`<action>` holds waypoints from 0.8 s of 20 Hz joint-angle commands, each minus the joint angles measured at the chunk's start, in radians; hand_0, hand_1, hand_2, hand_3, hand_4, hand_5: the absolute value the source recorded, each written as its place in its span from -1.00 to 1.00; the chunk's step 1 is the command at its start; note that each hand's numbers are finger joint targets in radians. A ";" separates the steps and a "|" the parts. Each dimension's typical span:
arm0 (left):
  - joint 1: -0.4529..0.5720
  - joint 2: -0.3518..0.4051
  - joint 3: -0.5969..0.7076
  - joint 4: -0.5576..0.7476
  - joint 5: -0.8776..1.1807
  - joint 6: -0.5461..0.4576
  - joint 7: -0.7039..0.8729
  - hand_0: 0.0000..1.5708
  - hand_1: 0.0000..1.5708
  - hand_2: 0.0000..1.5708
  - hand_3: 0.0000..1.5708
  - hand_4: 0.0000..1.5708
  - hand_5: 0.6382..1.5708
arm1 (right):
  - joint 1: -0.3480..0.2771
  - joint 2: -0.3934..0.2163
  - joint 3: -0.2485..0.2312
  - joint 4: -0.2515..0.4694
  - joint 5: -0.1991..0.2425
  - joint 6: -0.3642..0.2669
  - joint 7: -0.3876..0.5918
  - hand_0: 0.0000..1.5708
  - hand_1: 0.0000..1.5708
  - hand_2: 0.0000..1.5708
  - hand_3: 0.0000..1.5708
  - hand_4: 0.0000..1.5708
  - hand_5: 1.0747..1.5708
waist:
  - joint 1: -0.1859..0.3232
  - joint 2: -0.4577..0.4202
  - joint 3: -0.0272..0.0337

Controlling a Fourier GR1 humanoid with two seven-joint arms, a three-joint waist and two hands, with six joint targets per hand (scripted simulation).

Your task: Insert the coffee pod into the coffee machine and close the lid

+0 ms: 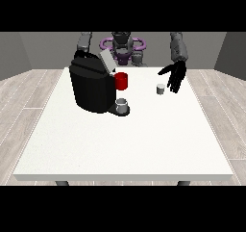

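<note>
Hand at the view's right: black, hanging over the table with its fingers straight and pointing down, grasping nothing.
Pod: small pale grey cylindrical coffee pod stands upright on the large white table, just beside that hand on the side nearer the machine, apart from the fingers as far as I can tell.
Hand at the view's left: hidden behind the machine, only a grey forearm shows above it, so I cannot tell its state.
Machine: bulky black rounded coffee machine sits left of centre, well apart from the pod.
Lid: grey flat lid is tilted up on top, so the pod slot looks open.
Red part: red cylindrical piece sits at the machine's side facing the pod, probably the holder the pod goes into.
Cup: small grey cup stands on the machine's dark base plate.
Step in hand: judged as reaching for the pod, not yet grasped.
Doing it well: bring the fingers down on either side of the pod, keep it upright, and close from the sides so it is not knocked over.
Next care: carry it above the red part, clear of the raised lid, before lowering.
</note>
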 commanded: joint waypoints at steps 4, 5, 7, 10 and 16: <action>-0.084 -0.033 -0.027 0.107 -0.119 0.088 -0.049 -0.67 -0.67 -0.25 -0.69 -1.00 1.00 | -0.063 -0.011 -0.051 0.119 -0.021 0.008 -0.060 -1.00 -1.00 -1.00 -1.00 -1.00 1.00 | 0.026 0.028 0.0002; -0.069 -0.102 -0.058 0.105 -0.146 0.144 -0.027 -0.38 -0.38 -0.08 -0.38 -1.00 1.00 | -0.039 0.004 -0.011 0.110 0.009 0.001 -0.033 -1.00 -1.00 -1.00 -1.00 -1.00 1.00 | 0.019 -0.002 0.0001; -0.101 -0.071 -0.036 0.145 -0.162 0.137 -0.024 0.20 0.20 0.23 -0.15 -1.00 1.00 | -0.009 0.004 -0.010 0.140 0.001 0.019 -0.059 -1.00 -1.00 -1.00 -1.00 -1.00 1.00 | 0.015 -0.016 0.0003; -0.102 -0.054 -0.059 0.177 -0.234 0.202 -0.048 0.13 0.13 0.23 0.04 -0.51 1.00 | -0.001 0.013 0.011 0.108 0.026 -0.001 -0.021 -1.00 -1.00 -1.00 -1.00 -1.00 1.00 | -0.004 -0.028 0.0001; -0.112 -0.068 -0.124 0.224 -0.351 0.270 -0.072 0.04 0.04 0.22 0.02 -0.53 1.00 | -0.015 -0.003 -0.029 0.142 -0.037 0.048 -0.102 -1.00 -1.00 -1.00 -1.00 -1.00 1.00 | -0.019 0.007 0.0004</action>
